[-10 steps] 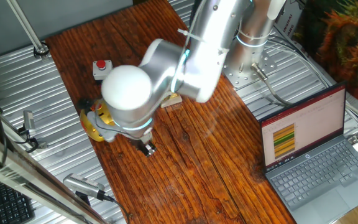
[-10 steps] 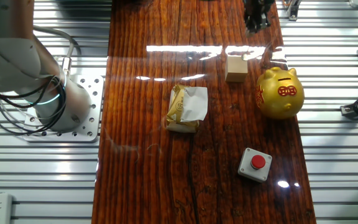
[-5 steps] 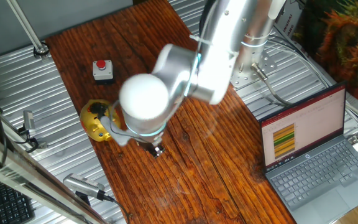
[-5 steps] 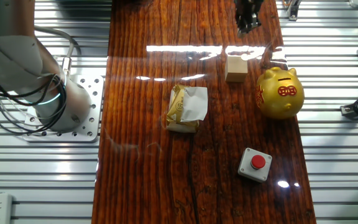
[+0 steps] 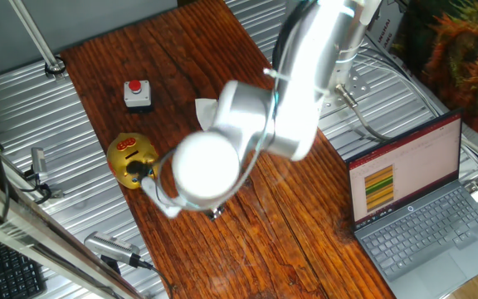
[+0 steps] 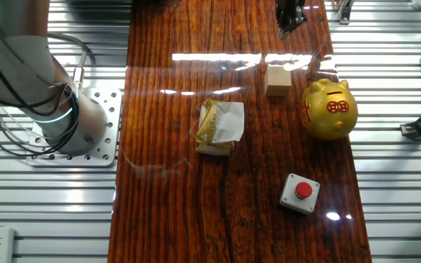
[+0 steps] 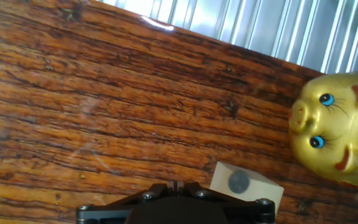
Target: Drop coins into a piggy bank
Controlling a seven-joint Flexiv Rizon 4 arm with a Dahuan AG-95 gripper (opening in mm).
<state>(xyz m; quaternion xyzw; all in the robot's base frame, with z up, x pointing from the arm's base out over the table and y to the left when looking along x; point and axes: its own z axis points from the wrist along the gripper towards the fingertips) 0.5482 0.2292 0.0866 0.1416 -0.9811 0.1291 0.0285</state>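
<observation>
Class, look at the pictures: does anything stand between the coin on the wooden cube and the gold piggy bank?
Nothing visible does. The coin lies on the wooden cube, and only bare table separates the cube from the piggy bank.

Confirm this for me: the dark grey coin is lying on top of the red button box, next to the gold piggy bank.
Not quite. The coin lies on the pale wooden cube, not on the red button box. The hand view shows the dark disc on the cube's side face, with the gold piggy bank just beside it. The button box sits apart, on the pig's other side, in the other fixed view.
</observation>
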